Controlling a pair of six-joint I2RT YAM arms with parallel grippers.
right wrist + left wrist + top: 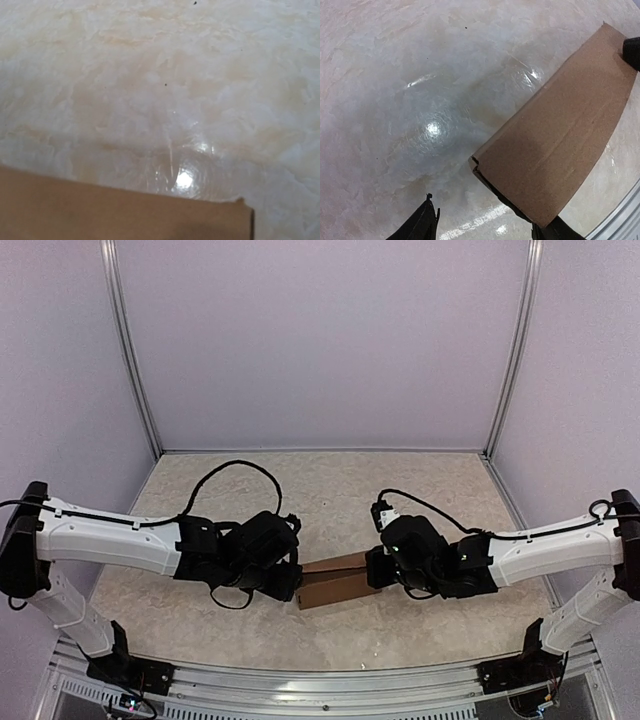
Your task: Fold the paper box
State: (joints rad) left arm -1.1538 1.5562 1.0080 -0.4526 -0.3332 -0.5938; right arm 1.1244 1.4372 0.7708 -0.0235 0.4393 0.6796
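The paper box (338,581) is a slim brown cardboard box, folded up, held above the table between my two grippers. In the left wrist view the box (560,140) fills the right side, and its near corner lies just over my left gripper's right fingertip (555,232). My left gripper (490,227) is open, with its fingers wide apart at the box's left end (292,582). My right gripper (378,568) is at the box's right end. Its fingers do not show in the right wrist view, where the box's top edge (125,215) crosses the bottom.
The marbled beige table (330,490) is walled by pale panels at the back and sides. A metal rail (320,680) runs along the near edge. Black cables loop over both wrists.
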